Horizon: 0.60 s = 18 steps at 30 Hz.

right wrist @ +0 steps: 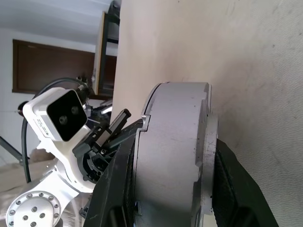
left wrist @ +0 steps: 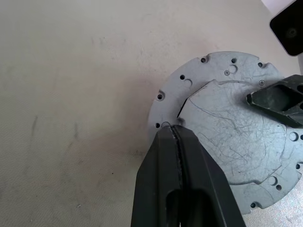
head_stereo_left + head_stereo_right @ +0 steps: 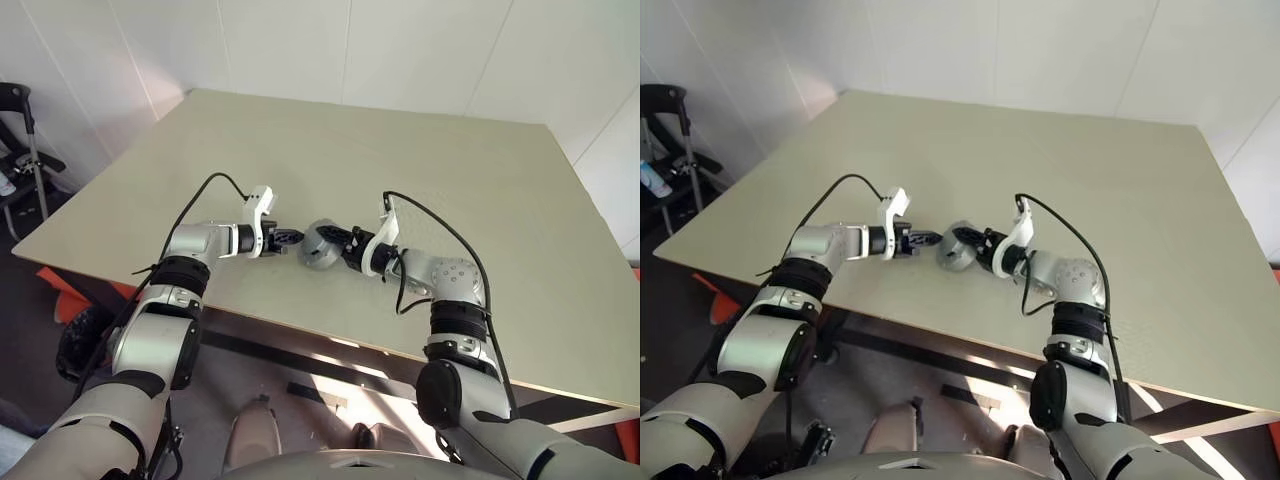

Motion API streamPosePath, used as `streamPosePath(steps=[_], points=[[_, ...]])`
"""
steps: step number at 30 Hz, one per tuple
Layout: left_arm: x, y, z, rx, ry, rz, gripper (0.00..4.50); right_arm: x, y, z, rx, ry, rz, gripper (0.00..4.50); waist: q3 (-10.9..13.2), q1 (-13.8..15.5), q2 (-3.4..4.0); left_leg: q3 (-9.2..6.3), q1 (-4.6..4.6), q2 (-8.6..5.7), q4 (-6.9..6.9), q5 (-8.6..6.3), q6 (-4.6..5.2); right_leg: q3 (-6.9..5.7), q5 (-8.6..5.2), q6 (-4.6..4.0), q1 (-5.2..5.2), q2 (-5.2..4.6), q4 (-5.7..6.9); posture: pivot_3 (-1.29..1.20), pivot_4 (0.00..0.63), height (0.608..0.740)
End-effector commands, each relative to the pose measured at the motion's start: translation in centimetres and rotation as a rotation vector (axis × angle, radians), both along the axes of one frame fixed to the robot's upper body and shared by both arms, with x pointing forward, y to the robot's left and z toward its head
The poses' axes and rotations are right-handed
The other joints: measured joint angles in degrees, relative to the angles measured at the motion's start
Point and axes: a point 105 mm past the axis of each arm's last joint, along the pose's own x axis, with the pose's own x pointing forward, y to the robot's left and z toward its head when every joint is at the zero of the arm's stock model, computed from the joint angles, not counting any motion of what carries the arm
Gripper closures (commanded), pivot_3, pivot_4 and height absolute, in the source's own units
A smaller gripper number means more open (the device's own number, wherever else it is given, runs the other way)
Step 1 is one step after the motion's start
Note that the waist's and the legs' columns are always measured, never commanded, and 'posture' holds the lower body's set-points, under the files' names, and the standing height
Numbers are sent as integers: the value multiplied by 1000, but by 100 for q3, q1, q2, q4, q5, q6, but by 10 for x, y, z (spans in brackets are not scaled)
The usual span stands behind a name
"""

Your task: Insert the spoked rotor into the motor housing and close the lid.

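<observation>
Landmark: the motor housing (image 3: 322, 244), held just above the table (image 3: 480, 180) near its front edge, between my two arms.

Left of it: my left gripper (image 3: 290, 238), jaws pressed flat together with nothing between them. The closed tip sits at the housing's rim; from my left wrist it looks to be touching the flange, though I cannot be certain of contact. My guess is it serves as a steadying stop, not a grip.

The housing itself: a squat grey metal drum turned on edge. One flat face points toward my left wrist, dull cast aluminium, heavily scratched, with a raised angular plate in the middle and a ring of small screws and holes round the flange. The side wall is smooth and matte, with a stepped notch.

Right of it: my right gripper (image 3: 346, 243), black fingers (image 1: 118, 184) straddling the drum across its thickness, one on each flat face, pinching it. Clamping across the faces likely keeps the round body from rolling out.

Whether the spoked rotor sits inside, or the lid is on, I cannot tell from here.

The table is pale beige, finely textured, faintly scuffed.
</observation>
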Motion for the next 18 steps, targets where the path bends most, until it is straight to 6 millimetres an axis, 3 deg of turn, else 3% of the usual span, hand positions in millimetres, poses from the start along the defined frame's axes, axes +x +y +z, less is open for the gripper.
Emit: streamPosePath(steps=[1,13,18], points=[[5,-6,24,-71,-73,-18,4500,14,-9,10,38,0,-90,2573,0,-1,0,0,1,0,1,0,0,0,0,-1,0,-1,3,0,0,740],[7,11,53,-273,-92,42,4500,36,-21,35,263,6,-256,2573,0,-8,0,2,-24,0,4,4,-6,-1,0,-2,-25,-2,15,0,0,740],[9,20,57,-349,-79,97,4500,46,-23,67,416,-51,-301,2573,0,-16,0,2,-49,1,3,2,-2,-3,11,17,-56,0,21,0,0,740]])
